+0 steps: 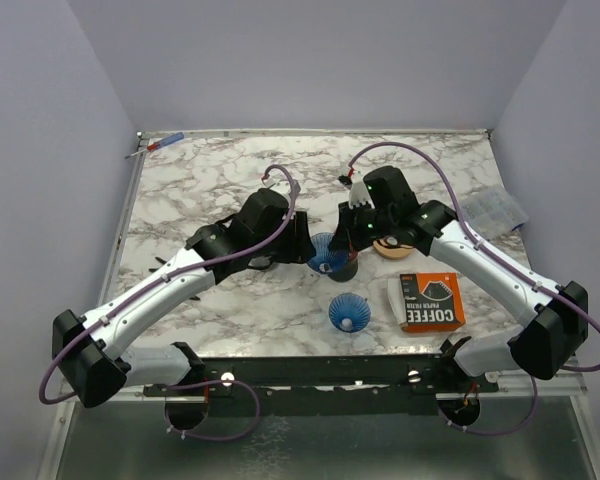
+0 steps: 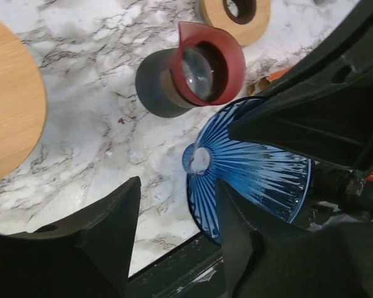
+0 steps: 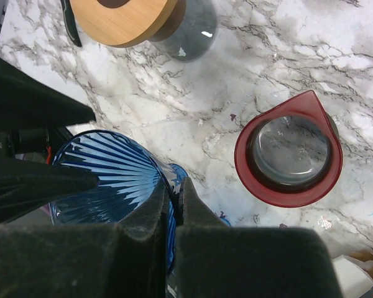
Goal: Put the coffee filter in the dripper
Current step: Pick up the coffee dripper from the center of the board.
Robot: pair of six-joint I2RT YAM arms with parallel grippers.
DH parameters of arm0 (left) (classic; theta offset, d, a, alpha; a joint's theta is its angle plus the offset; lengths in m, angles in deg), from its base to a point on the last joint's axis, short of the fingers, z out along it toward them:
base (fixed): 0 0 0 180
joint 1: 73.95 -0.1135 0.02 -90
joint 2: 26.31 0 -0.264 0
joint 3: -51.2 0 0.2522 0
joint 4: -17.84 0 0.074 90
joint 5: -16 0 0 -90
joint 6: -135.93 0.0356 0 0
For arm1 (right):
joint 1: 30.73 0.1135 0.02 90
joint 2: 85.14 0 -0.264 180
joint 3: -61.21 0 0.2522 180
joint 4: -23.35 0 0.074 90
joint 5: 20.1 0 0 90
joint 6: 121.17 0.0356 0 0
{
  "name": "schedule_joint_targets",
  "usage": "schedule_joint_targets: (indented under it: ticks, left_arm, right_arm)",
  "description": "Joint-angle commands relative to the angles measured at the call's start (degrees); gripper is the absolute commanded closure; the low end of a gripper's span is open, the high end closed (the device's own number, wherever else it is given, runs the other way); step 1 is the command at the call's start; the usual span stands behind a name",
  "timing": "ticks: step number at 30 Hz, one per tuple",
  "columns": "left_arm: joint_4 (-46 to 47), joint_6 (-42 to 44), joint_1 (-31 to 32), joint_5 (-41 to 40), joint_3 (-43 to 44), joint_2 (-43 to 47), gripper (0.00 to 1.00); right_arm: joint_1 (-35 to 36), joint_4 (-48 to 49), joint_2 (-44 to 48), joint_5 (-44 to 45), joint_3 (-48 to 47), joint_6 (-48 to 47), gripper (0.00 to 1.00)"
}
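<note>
Nearest to the arms, a blue cone (image 1: pixel 349 312) sits alone on the counter (image 1: pixel 230 170). Just beside it on the right is an orange and black filter box (image 1: pixel 430 300) that says COFFEE. I see no loose coffee filter anywhere, so I think the filters are in that box.

A bit farther in, both arms meet at the blue dripper (image 3: pixel 112 167). The right tool (image 3: pixel 174 192) is pinched tight on the thin wall of the dripper. The dripper is tipped on its side. It is held well clear of the counter. The left tool (image 2: pixel 177 186) is spread open and grips nothing. One of its fingers (image 3: pixel 81 180) pokes at the wide mouth of the dripper.

I think the job is only at the start. The dripper is being held, but no filter is in it. Next, the dripper should be set with its mouth up. Then the open left tool needs to fetch one filter from the box. Thin paper is hard to pick up, so it may slip or fold.

Right beside the dripper is a dark jug with a red rim (image 3: pixel 289 152), close enough to get bumped. A little farther is a wooden lid (image 3: pixel 121 15) on a glass jar. Far off on the right lies a clear plastic bag (image 1: pixel 495 208).
</note>
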Motion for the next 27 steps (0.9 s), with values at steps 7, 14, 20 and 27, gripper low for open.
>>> schedule_joint_targets:
  ticks: [7,14,20,27]
  left_arm:
    - [4.81,-0.22,-0.26,11.48,-0.87,-4.95,0.66]
    - [4.79,1.11,-0.24,9.52,-0.55,-5.12,0.86]
    - [4.39,1.81,-0.28,9.18,0.04,-6.12,1.0]
    - [4.11,3.79,-0.45,8.7,0.18,-6.09,1.0]
  right_arm:
    - [0.13,2.22,1.15,-1.31,0.52,0.39,1.0]
    - [0.11,2.73,1.74,-0.94,1.38,0.5,1.0]
    - [0.13,3.35,2.58,0.81,1.91,1.61,0.91]
    - [0.06,5.62,3.78,-0.84,1.29,3.13,0.45]
